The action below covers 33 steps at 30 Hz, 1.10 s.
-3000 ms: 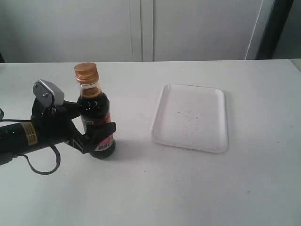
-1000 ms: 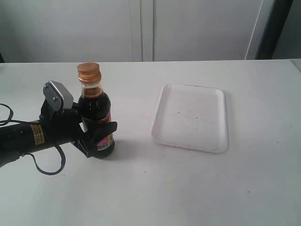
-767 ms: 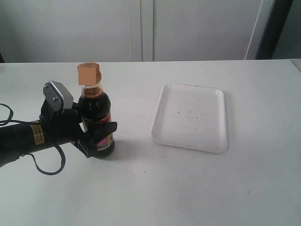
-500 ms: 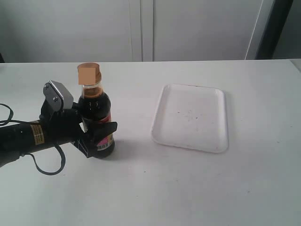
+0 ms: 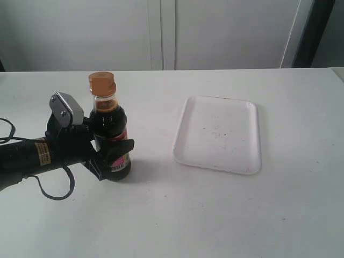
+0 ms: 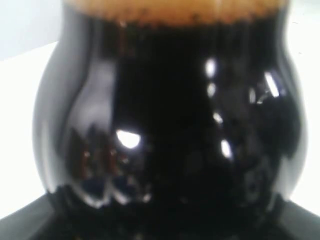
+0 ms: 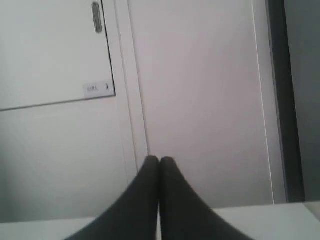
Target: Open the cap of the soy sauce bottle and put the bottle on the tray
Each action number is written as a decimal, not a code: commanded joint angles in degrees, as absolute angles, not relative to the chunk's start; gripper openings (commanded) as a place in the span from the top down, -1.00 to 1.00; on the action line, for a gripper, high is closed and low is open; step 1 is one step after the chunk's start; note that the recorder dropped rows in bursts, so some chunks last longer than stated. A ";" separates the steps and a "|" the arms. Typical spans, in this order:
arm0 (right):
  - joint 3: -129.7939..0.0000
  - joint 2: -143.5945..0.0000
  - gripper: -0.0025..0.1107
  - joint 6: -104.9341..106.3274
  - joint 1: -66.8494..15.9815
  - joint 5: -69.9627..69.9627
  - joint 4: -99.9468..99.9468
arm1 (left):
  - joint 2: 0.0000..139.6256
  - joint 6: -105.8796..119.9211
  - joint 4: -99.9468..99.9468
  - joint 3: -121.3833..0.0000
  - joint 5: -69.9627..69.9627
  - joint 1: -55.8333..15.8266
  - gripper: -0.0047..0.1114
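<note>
Basically, left gripper (image 5: 110, 153) clamps the upright soy sauce bottle (image 5: 109, 138) low on its body, cap (image 5: 102, 84) shut, tray (image 5: 219, 134) well apart; right gripper (image 7: 159, 161) fingers pressed together.

The left arm is lying low and nearly level, reaching in from the left of the exterior view, its wrist camera housing tilting upward. The left gripper (image 5: 110, 146) is clamping its black fingers (image 5: 119, 148) around the lower body of the soy sauce bottle (image 5: 109, 135). The right gripper (image 7: 159, 162) is pointing toward the wall, its two dark fingertips (image 7: 150, 169) pressing together.
</note>
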<state>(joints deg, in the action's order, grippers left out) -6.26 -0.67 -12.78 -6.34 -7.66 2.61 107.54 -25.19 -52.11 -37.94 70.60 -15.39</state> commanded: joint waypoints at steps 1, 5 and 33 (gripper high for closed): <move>-12.81 -5.19 0.96 -11.45 -6.22 -8.25 3.08 | 107.59 -25.28 -54.17 -38.02 69.96 -15.59 0.91; -17.83 -10.78 0.96 -10.12 -6.22 -7.68 3.35 | 107.59 -25.28 -54.17 -38.02 69.96 -15.59 0.91; -46.91 -50.87 0.96 9.37 -6.22 22.95 -0.68 | 107.59 -25.28 -54.17 -38.02 69.96 -15.59 0.91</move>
